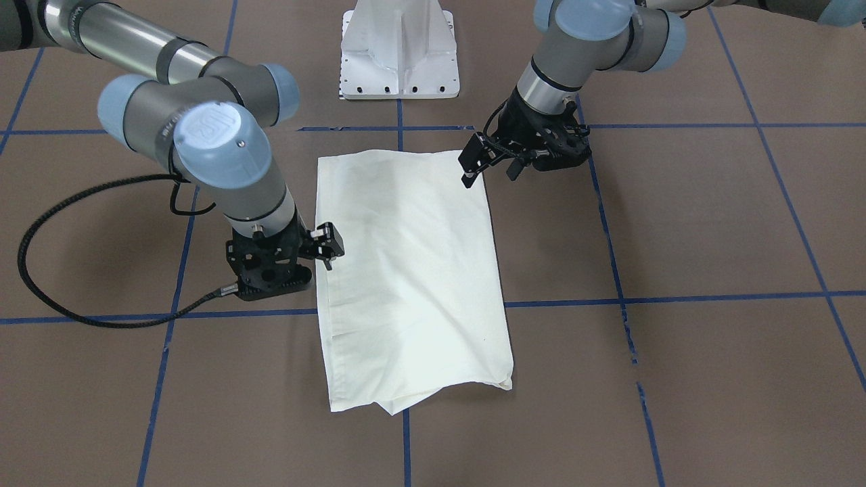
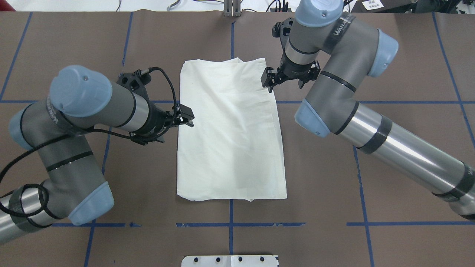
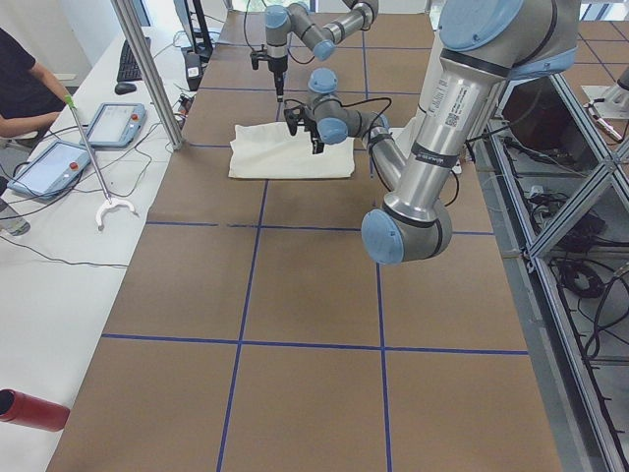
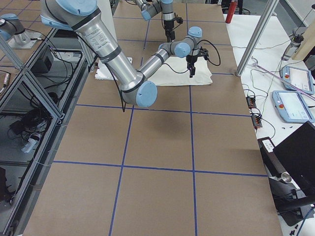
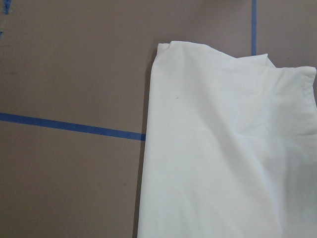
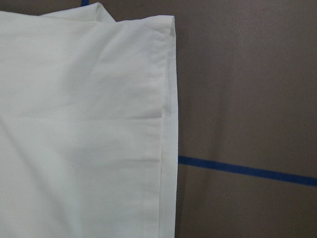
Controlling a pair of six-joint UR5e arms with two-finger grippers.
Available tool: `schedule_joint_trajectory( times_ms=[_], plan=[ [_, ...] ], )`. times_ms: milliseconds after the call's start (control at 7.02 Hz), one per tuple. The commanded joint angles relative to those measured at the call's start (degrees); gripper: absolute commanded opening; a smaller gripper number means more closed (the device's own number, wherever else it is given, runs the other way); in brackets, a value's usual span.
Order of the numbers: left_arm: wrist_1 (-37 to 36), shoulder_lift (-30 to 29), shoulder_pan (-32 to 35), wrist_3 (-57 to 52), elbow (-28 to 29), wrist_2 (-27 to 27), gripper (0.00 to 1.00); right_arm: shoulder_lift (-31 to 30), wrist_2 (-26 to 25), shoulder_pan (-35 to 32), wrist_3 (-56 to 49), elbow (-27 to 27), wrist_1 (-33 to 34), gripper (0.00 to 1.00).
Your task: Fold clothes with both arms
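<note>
You are looking at the cream-white pillowcase (image 2: 230, 129) lying folded into an oblong, plain side up, on the brown tabletop (image 2: 371, 148). The left tool (image 2: 186, 118) is hovering just beside the pillowcase's left long edge with its fingers spread, gripping nothing. The right tool (image 2: 269, 79) is hanging by the pillowcase's far right corner, and it is spread.
</note>
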State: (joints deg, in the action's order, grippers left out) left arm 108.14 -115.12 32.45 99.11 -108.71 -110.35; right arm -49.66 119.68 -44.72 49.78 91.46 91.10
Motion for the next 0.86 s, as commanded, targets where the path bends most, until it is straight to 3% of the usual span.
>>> schedule_joint_trajectory(
  times_ms=[0, 285, 428, 713],
  plan=[
    [1.02, 2.87, -9.37, 12.99, -0.54, 9.30, 0.99, -4.21, 0.82, 3.04, 9.94, 9.85, -0.48, 1.00],
    [-6.22, 3.33, -14.50, 16.82, -0.36, 14.79, 0.94, -4.48, -0.66, 6.21, 15.24, 11.02, -1.53, 1.00],
    [-9.76, 3.15, -15.30, 16.74, -0.45, 14.99, 0.93, -5.09, -1.11, 6.65, 15.26, 10.76, -2.32, 1.00],
    [-9.97, 2.54, -15.92, 16.74, -0.10, 14.99, 0.90, -5.36, -1.12, 6.57, 15.17, 10.67, -2.51, 1.00]
  ],
)
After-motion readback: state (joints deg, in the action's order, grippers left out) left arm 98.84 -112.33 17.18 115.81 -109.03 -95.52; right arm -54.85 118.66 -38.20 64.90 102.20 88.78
